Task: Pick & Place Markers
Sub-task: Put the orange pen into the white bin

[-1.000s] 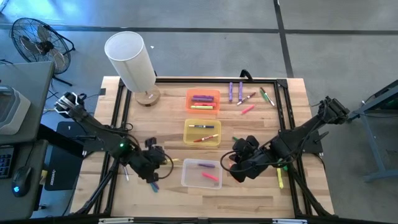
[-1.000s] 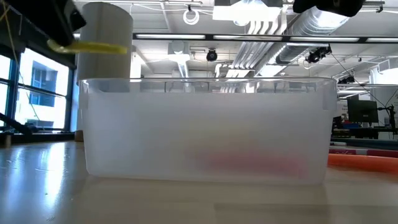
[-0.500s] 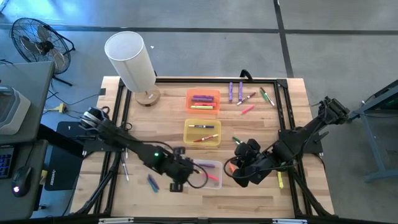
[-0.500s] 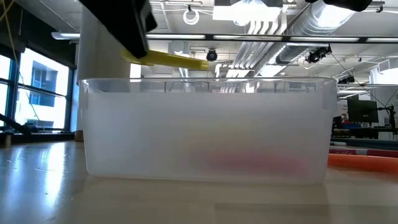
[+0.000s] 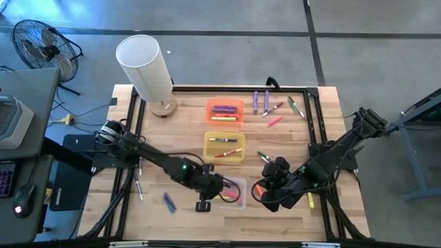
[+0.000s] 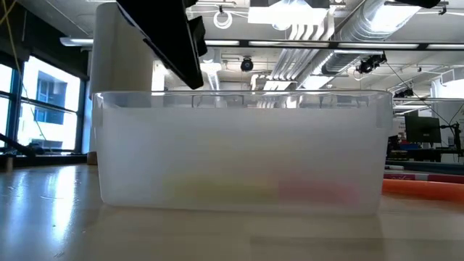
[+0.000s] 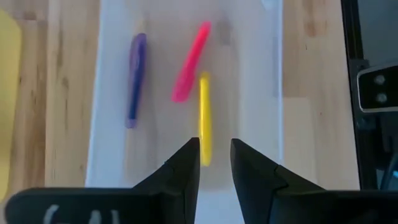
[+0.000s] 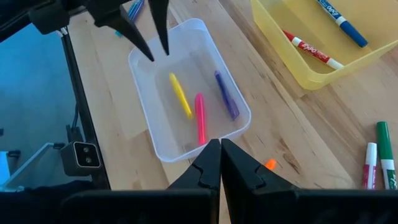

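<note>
The clear bin [image 5: 224, 191] holds three markers lying flat on its floor: yellow [image 7: 204, 118], pink [image 7: 189, 62] and purple [image 7: 135, 78]. My left gripper [image 7: 214, 158] hangs open over the bin's left part, above the yellow marker's end and apart from it; the right wrist view shows its spread fingers [image 8: 149, 28]. My right gripper [image 8: 219, 155] is shut and empty, just off the bin's right end, beside an orange marker [image 8: 269, 164] on the table. More markers lie loose at the far right [image 5: 275, 107] and near left [image 5: 169, 201].
A yellow bin [image 5: 224, 147] and an orange bin [image 5: 224, 111] with markers stand beyond the clear one. A white cylinder lamp [image 5: 145, 65] stands at the far left corner. Green and white markers [image 8: 379, 155] lie beyond my right gripper. Black frame rails [image 5: 131, 138] run along both sides.
My left gripper travelled toward the table's right, from left of the clear bin to over it, carrying the yellow marker level, then let it go; the marker now lies on the bin floor beside the pink one. My right gripper shifted slightly toward the near edge.
</note>
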You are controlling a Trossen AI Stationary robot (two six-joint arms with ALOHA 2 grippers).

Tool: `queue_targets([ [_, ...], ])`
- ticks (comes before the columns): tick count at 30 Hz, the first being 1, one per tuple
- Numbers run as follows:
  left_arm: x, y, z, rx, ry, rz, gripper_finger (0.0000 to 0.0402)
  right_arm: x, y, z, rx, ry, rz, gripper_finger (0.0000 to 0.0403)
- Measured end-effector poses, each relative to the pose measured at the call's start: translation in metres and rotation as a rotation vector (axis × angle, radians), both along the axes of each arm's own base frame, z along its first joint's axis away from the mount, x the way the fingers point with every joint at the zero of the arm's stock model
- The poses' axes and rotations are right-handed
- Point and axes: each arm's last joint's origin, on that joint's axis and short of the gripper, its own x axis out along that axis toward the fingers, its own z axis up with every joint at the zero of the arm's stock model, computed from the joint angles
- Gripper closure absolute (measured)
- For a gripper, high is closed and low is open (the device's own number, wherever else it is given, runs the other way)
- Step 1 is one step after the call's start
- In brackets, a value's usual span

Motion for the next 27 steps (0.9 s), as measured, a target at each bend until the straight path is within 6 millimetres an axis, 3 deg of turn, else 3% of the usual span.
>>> queue_targets([
  [7,0.001,0.01,0.013,0.044,0.033,-0.018,0.0318,0.0,0.0,0.0,0.004,0.003,0.003,0.0402],
  [10,-0.012,0.014,0.024,0.079,0.012,-0.078,0.0339,0.001,-0.001,0.0,0.001,0.004,0.004,0.0402],
  [15,-0.049,0.043,0.031,0.091,-0.041,-0.044,0.0395,0.0,-0.001,0.0,-0.014,-0.002,-0.003,0.0402],
  [20,-0.099,0.074,0.029,0.04,-0.171,0.047,0.0397,-0.003,-0.006,-0.004,-0.051,0.042,-0.045,0.0402],
  [27,-0.157,0.101,0.014,0.009,-0.296,0.164,0.04,0.001,-0.02,-0.04,-0.036,0.443,-0.123,0.0403],
])
